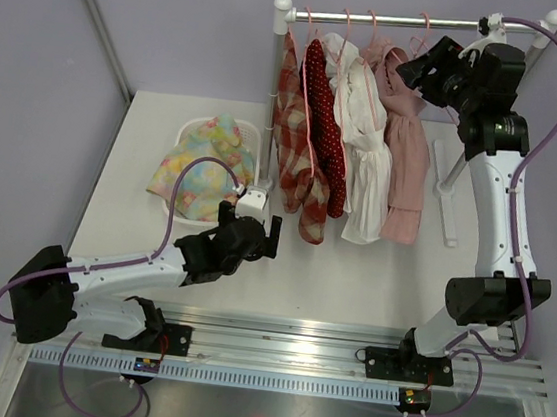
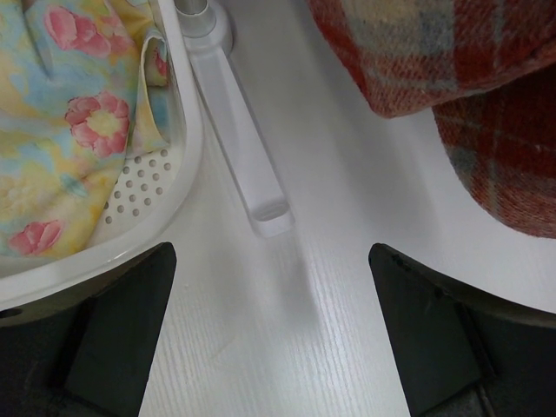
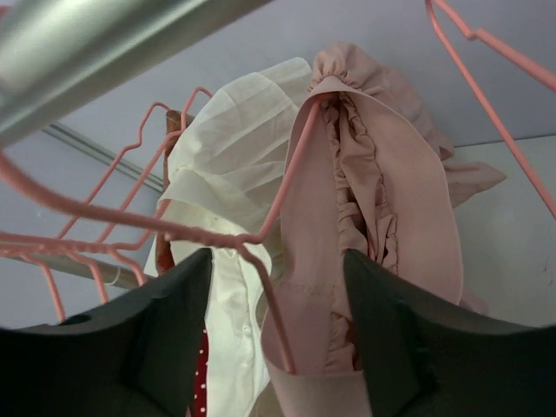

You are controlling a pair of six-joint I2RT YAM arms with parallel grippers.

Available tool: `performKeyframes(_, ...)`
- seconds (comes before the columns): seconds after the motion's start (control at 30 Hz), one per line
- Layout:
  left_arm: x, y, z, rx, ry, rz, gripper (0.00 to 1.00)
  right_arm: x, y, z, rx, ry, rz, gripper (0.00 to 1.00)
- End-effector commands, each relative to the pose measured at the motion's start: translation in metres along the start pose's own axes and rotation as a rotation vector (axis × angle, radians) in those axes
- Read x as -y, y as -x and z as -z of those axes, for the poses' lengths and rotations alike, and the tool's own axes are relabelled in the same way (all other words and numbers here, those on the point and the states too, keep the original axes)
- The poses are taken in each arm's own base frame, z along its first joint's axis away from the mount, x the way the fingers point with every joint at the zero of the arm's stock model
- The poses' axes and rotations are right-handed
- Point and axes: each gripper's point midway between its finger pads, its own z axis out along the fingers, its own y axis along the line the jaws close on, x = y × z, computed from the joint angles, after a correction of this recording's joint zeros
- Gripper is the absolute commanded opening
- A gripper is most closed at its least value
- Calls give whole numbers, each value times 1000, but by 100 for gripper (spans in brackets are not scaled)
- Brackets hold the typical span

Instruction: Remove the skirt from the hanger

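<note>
The pink skirt (image 1: pixel 406 153) hangs rightmost on the rail from a pink hanger (image 1: pixel 423 29). My right gripper (image 1: pixel 417 71) is up at the rail beside it. In the right wrist view the right gripper (image 3: pixel 278 269) is open. Its fingers straddle the skirt's gathered waistband (image 3: pixel 382 217) and the hanger's sloping arm (image 3: pixel 287 174), with a gap on the left side. My left gripper (image 1: pixel 267 239) hovers low over the table, open and empty. In the left wrist view the left gripper (image 2: pixel 271 261) has only bare table between its fingers.
On the rail (image 1: pixel 400 23) also hang a red plaid garment (image 1: pixel 295 150), a red dotted one (image 1: pixel 327 134) and a white blouse (image 1: pixel 362 138). A white basket (image 1: pixel 189 130) holding floral cloth (image 1: pixel 208 160) sits at the left. The rack's foot (image 2: pixel 239 139) lies by the left gripper.
</note>
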Motion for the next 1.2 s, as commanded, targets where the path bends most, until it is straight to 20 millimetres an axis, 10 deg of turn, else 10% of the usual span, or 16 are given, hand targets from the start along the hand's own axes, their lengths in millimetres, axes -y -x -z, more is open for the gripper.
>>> performKeyframes(0.0,6,19,-1,68,1,65,97,-12,17,-3,49,34,35,64)
performKeyframes(0.37,6,20,-1,72,0,66,97,-13,25,-12,59,37,45,0)
performKeyframes(0.57,11,27,-1,69,3,40,97,-34,44,3,85,81,79,0)
performKeyframes(0.7,36,75,24,156,12,-90,98,-45,61,26,119,69,121,0)
performKeyframes(0.93,132,251,139,416,-302,-72,99,-57,79,71,189,39,157,0)
performKeyframes(1.07,191,295,191,473,-623,-89,99,-51,57,80,139,28,135,0)
performKeyframes(1.17,226,296,189,470,-720,-122,99,-51,48,94,139,32,114,0)
